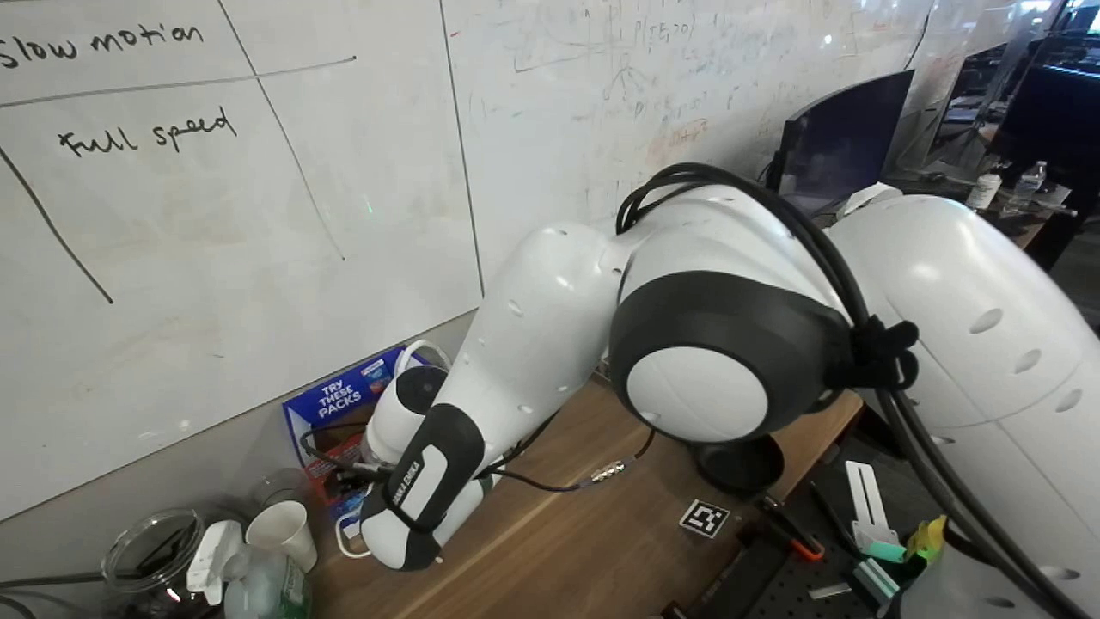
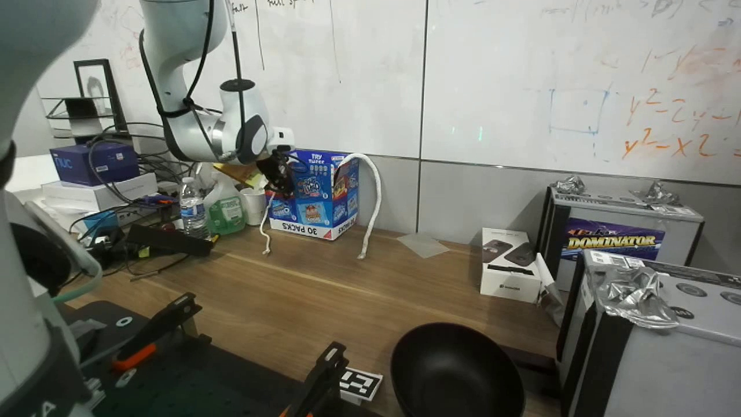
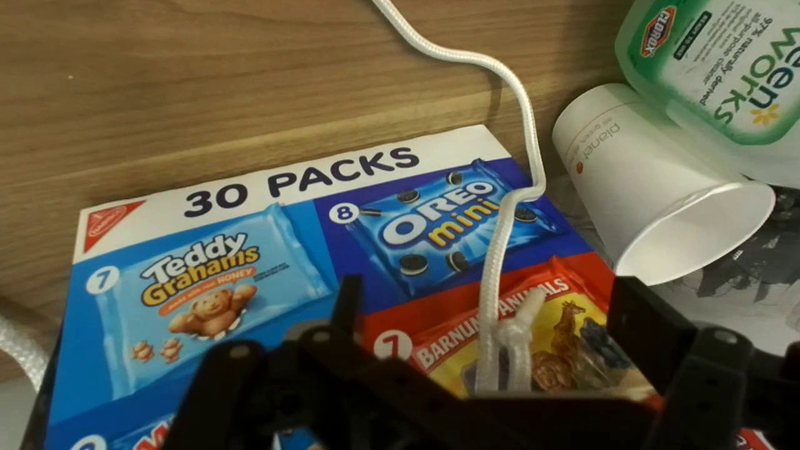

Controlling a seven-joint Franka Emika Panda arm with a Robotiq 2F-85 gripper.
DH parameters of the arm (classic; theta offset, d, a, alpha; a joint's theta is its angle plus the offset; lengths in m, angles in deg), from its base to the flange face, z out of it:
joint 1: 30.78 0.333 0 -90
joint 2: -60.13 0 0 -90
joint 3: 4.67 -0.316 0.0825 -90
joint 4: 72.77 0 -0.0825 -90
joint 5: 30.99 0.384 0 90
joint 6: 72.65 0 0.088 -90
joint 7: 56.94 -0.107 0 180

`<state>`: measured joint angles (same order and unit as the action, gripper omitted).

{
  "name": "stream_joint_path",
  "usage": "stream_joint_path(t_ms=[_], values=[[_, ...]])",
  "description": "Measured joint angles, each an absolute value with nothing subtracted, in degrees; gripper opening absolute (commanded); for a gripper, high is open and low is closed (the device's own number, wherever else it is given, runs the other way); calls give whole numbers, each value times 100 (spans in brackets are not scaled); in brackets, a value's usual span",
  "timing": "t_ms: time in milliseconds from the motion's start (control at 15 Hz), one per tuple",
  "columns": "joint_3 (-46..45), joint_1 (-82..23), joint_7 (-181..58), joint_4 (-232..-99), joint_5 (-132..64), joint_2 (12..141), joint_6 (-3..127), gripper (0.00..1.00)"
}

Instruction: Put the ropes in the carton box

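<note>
In the wrist view, we see the black two-fingered gripper (image 3: 489, 283), its fingers standing wide apart above the blue cardboard box with red-and-white printed labels (image 3: 325, 262). A thin white braided cord (image 3: 532, 134) runs from the brown wooden table (image 3: 187, 75) across the box's printed face to a knot in the gap between the fingers; past the knot, the gripper's dark body hides it. We cannot tell whether the cord touches the cardboard there. A thick white rope (image 3: 22, 350) comes in at the left edge, beside the box. On the right we find a white paper cup (image 3: 662, 181) and, near it, a green-labelled plastic spray bottle (image 3: 712, 75).

In an exterior view, we see the box standing upright below the whiteboard (image 2: 370, 75). The thick rope arches from the box's upper edge down outside its right side, its end on the table. The thin cord hangs at the box's left front, under the gripper, its tip on the table. Well apart from them sits a round black bowl (image 2: 457, 370).

In an exterior view, the smooth white robot arm (image 1: 541, 318) covers the gripper and part of the box for us; a curve of the thick rope shows just above the wrist.
</note>
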<state>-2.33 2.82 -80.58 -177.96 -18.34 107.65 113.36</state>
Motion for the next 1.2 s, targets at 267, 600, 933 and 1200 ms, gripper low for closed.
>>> stream_joint_path(t_ms=[267,600,933,1200], values=[[-104,385,-8030,-17739,-1827,10811,11372,100],[-46,408,-7972,-17735,-1826,10822,11377,58],[4,418,-7937,-17733,-1826,10851,11377,19],[35,420,-7922,-17722,-1826,10864,11368,0]])
